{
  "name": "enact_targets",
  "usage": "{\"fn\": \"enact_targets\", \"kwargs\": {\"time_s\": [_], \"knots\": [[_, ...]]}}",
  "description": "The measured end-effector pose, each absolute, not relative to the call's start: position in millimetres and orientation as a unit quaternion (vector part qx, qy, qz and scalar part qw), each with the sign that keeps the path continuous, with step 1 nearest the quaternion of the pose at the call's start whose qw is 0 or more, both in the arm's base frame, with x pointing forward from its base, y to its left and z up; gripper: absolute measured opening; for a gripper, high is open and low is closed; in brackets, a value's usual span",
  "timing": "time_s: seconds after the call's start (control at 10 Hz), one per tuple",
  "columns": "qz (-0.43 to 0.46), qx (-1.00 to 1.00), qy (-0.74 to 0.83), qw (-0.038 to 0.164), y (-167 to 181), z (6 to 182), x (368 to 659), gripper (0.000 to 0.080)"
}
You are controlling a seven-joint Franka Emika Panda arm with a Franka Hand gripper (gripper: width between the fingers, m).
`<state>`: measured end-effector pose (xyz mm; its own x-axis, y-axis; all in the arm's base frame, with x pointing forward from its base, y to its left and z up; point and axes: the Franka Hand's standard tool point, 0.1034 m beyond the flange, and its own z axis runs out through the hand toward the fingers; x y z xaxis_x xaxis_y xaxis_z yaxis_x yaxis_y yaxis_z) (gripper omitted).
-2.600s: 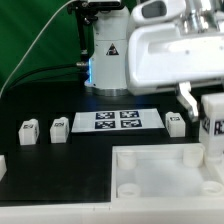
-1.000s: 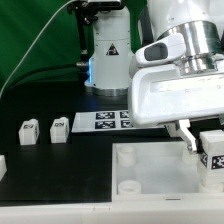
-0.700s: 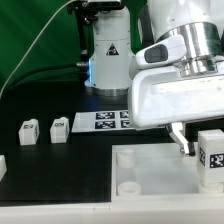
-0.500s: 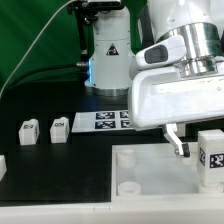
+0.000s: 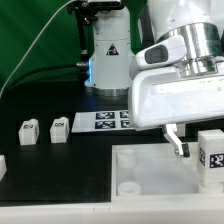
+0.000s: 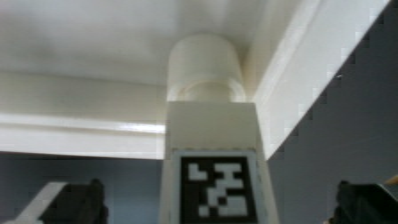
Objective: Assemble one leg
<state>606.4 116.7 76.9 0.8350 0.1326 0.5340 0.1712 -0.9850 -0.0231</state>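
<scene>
Change: since a second ago the visible finger point(image 5: 176, 140) has drawn leftward off the leg point(image 5: 211, 156); the leg has kept its place.
Far-left leg point(image 5: 28, 131): middle left, on the dark table, waiting unused.
Second leg point(image 5: 58, 127): just beside it, apart from the work.
Marker board point(image 5: 106, 120): centre, flat, its right part hidden behind the arm.
Square panel point(image 5: 150, 172): along the bottom, the base that receives legs.
Gripper point(image 6: 221, 203): spread wide, holding nothing. Both fingers stand clear of the leg, probably so that it stands alone.
Leg's place: right edge, upright at the panel's corner. Its seating cannot be judged.
</scene>
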Motion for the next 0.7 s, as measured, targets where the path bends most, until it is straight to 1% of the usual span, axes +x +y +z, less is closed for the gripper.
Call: {"fn": "enact_targets", "kwargs": {"time_s": [0.2, 0.3, 0.4, 0.5, 0.6, 0.7], "knots": [[-0.257, -0.963, -0.078, 0.037, 112, 101.4, 617, 0.0649], [-0.226, -0.97, -0.078, 0.04, 110, 103.3, 619, 0.0649], [-0.226, -0.97, -0.076, 0.04, 107, 109.5, 627, 0.0649], [-0.192, -0.977, -0.075, 0.044, 107, 104.4, 625, 0.0649], [-0.137, -0.987, -0.073, 0.051, 109, 100.9, 624, 0.0649], [-0.08, -0.993, -0.066, 0.058, 111, 101.4, 625, 0.0649]]}}
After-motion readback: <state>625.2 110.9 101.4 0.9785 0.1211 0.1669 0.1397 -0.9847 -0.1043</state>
